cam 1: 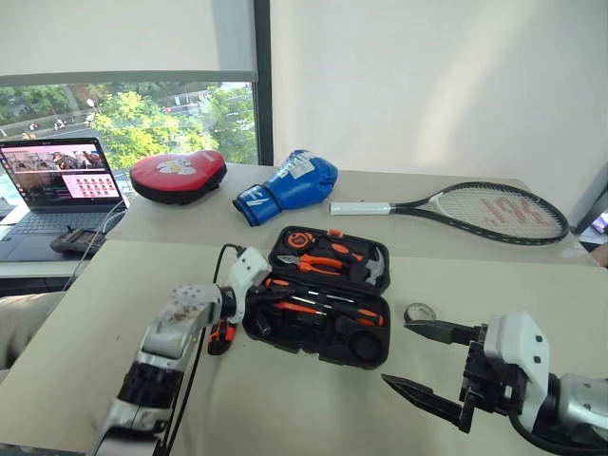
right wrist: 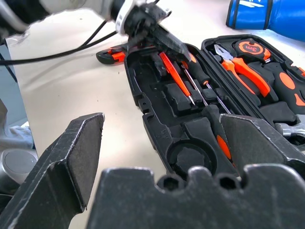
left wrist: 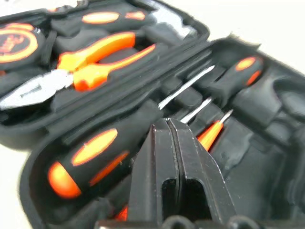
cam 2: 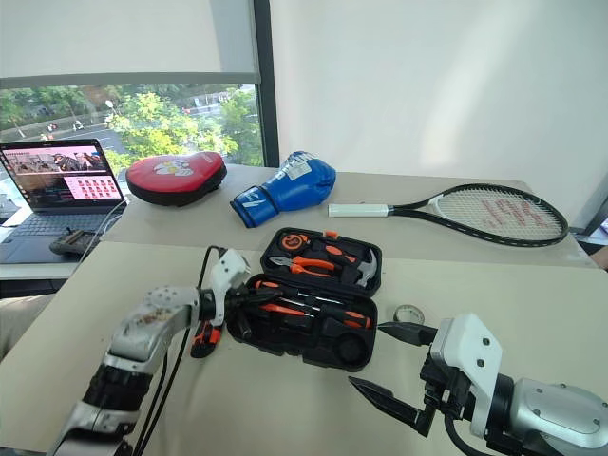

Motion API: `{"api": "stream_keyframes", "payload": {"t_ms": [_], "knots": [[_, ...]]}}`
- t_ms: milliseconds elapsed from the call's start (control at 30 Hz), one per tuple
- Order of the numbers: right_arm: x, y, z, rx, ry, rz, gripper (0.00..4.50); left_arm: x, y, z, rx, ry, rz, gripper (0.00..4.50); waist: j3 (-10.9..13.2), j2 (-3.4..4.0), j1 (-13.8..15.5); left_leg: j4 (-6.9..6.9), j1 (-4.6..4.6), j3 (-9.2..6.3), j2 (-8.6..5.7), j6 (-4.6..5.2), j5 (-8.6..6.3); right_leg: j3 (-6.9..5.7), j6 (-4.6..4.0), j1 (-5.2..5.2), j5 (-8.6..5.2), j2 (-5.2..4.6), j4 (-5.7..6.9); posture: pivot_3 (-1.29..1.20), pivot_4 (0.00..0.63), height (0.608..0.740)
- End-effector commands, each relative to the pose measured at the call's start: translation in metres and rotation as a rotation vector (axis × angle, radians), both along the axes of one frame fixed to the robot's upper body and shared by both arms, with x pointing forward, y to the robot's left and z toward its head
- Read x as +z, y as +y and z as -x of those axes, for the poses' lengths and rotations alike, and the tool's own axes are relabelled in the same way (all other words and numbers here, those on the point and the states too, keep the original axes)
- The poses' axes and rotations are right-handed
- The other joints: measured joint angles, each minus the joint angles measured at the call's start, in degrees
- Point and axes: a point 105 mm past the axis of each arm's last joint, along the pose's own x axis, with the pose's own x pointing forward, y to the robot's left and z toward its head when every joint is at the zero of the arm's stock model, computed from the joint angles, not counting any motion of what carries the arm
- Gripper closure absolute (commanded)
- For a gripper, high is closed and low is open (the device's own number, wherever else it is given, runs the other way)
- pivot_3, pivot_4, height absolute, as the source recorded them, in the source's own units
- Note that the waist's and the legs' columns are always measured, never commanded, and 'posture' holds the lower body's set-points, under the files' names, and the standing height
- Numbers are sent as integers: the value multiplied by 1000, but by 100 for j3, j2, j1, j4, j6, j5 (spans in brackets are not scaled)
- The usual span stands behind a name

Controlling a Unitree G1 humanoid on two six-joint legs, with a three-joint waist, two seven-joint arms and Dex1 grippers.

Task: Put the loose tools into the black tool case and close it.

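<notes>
The open black plastic tool case [cam 1: 328, 309] sits mid-table. The left gripper [cam 1: 275, 296], pinched shut and holding nothing, is over its left end. The right gripper [cam 1: 418, 359] spreads wide, near the table's right edge.

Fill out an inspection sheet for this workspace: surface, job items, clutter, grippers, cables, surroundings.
Surface: beige table.
Job's things: black tool case lies open, screwdrivers seated in its near half; utility knife loose on the table beside the case's left end; tape roll loose to the case's right.
Clutter: tennis racket, blue boxing glove, red pad, all behind the case.
Grippers: left gripper shut and empty, over the case's near half; right gripper open, empty.
Cables: black cable along the left arm.
Surroundings: open laptop, window.
</notes>
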Motion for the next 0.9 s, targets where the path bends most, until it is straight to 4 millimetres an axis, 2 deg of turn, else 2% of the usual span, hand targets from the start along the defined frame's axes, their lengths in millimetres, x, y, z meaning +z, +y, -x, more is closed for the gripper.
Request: {"api": "stream_keyframes", "payload": {"t_ms": [33,233,300,433,500,600,767,833,900], "knots": [[5,2,3,15,-23,3,0,-17,7,11,39,0,-107,4466,-1,2,0,-1,1,0,2,0,-1,1,-2,0,1,0,-1,0,150,740],[5,1,2,12,-24,8,0,-45,13,19,70,103,-146,4466,-33,55,6,-16,81,0,13,23,-26,3,-29,74,-17,-13,-15,0,150,740],[5,2,2,12,-24,7,0,-47,12,20,75,123,-136,4466,-46,77,25,-18,98,0,13,4,-38,1,-35,77,-32,-15,-19,0,150,740],[4,3,3,14,-22,6,0,-40,9,13,168,258,18,4466,-65,109,36,-17,108,1,10,12,-33,1,-15,83,-33,-7,-15,0,150,740],[4,4,3,15,-24,4,0,-20,0,15,104,223,133,4466,-67,112,36,-17,109,1,9,25,-26,0,-6,83,-29,-4,-13,0,150,740],[3,4,3,14,-23,0,0,26,-5,17,45,195,369,4466,-65,109,39,-16,87,1,9,24,-25,1,-5,80,-21,-4,-10,0,150,740],[3,5,2,16,-24,-6,0,42,1,20,14,205,417,4466,-49,82,0,-16,61,-5,12,10,-26,0,-7,57,-19,3,-8,0,150,740],[3,5,1,18,-25,-6,0,46,3,14,44,196,415,4466,-49,82,1,-21,63,-3,11,7,-29,0,-10,57,-21,6,-10,0,150,740],[3,5,0,20,-27,-7,0,40,6,3,107,159,345,4466,-48,80,3,-21,63,-4,9,11,-31,-2,-11,58,-22,6,-13,0,150,740]]}}
